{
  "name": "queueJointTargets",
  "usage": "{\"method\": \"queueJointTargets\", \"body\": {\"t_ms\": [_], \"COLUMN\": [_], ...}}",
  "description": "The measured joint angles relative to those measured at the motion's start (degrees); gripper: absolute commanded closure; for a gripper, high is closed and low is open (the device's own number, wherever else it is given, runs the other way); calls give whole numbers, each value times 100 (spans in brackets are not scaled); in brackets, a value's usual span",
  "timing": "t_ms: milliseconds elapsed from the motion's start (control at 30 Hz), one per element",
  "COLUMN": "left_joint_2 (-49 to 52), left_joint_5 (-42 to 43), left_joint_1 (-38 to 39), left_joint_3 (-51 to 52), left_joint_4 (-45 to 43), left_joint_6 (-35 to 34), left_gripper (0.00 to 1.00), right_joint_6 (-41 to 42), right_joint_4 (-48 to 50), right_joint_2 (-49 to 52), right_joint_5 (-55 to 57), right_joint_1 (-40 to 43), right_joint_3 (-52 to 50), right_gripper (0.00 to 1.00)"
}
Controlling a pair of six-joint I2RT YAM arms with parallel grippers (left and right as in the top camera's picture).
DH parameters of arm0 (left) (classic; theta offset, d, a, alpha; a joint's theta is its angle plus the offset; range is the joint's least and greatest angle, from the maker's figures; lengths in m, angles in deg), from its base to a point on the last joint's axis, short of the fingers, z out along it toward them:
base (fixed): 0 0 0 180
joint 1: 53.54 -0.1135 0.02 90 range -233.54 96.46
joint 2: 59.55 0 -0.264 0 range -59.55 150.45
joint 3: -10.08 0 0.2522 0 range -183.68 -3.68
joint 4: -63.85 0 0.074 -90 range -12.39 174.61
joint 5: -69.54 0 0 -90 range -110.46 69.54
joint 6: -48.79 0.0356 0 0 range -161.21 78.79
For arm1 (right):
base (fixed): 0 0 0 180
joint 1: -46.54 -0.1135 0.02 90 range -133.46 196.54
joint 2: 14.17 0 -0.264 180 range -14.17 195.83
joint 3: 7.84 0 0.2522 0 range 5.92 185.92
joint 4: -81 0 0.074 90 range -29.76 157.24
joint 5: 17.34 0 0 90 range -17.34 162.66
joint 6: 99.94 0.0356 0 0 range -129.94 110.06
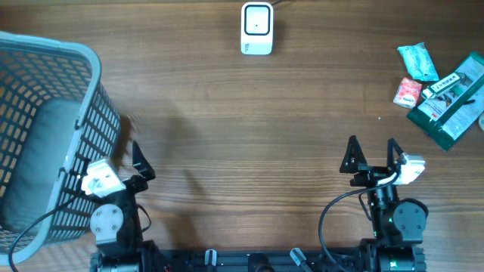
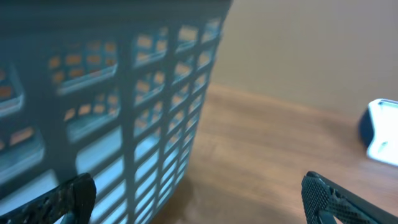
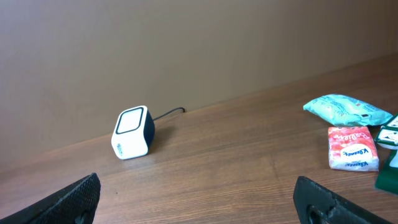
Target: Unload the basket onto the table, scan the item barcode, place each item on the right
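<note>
The white barcode scanner (image 1: 256, 29) stands at the table's far middle edge, its cable running off the back; it also shows in the right wrist view (image 3: 132, 132). The items lie at the far right: a teal packet (image 1: 418, 61), a small red-and-pink packet (image 1: 407, 92) and a long green package (image 1: 450, 100). My right gripper (image 1: 373, 156) hangs open near the front edge, well short of the items, with nothing between its fingers (image 3: 198, 190). At the front left my left gripper (image 1: 128, 162) is open and empty right beside the basket wall (image 2: 199, 190).
A large grey-blue slatted basket (image 1: 45, 136) fills the left side, nothing lying inside it; its wall (image 2: 124, 93) is close in front of the left wrist camera. Bare wooden table (image 1: 249, 136) stretches between the arms and the scanner.
</note>
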Motion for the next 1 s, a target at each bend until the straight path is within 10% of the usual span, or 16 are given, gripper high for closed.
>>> {"method": "queueJointTargets", "body": {"t_ms": [333, 1000], "left_joint_2": [-7, -17], "left_joint_5": [1434, 918], "left_joint_1": [352, 678], "left_joint_3": [409, 518], "left_joint_4": [-1606, -756], "left_joint_6": [-592, -195], "left_gripper": [0, 0], "right_joint_6": [-13, -13], "right_joint_4": [0, 0], "right_joint_2": [0, 0], "right_joint_5": [0, 0], "right_joint_1": [0, 0], "right_joint_3": [0, 0], "right_gripper": [0, 0]}}
